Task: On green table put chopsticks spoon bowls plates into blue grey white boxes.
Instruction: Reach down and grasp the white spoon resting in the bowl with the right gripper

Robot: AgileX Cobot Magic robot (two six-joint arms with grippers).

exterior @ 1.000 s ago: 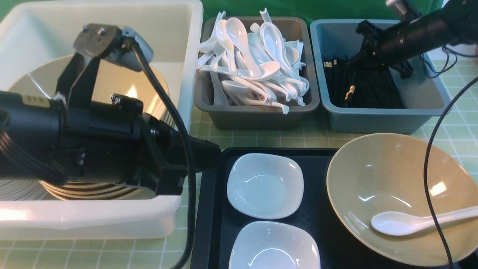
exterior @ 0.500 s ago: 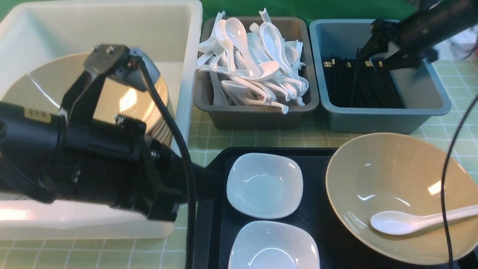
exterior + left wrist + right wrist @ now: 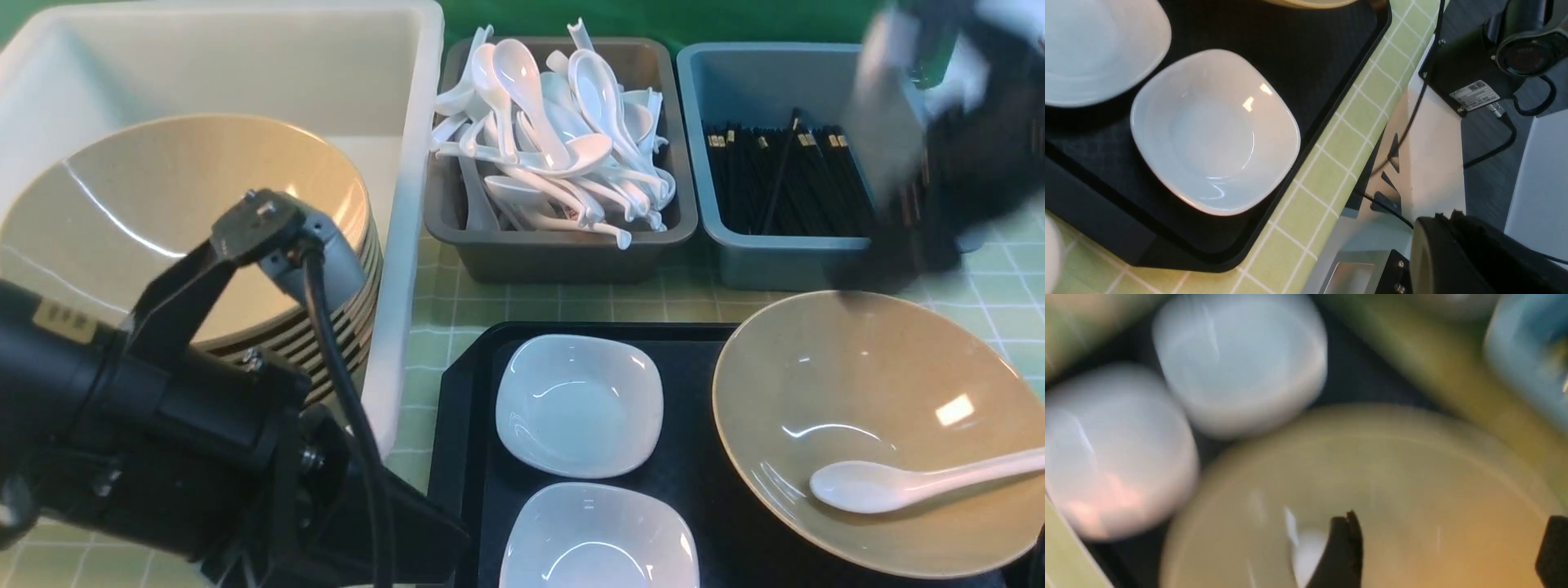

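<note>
Plainly, a glossy white spoon [image 3: 898, 483] lies inside the wide tan bowl [image 3: 816, 384].

The right arm [image 3: 922, 188] is no longer inside the blue box [image 3: 784, 261] at the far edge; it is now blurred, nearer the beige bowl [image 3: 857, 408]. The left arm [image 3: 163, 425] sits closer to the near edge, uncovering the stacked bowls [image 3: 180, 212].
</note>
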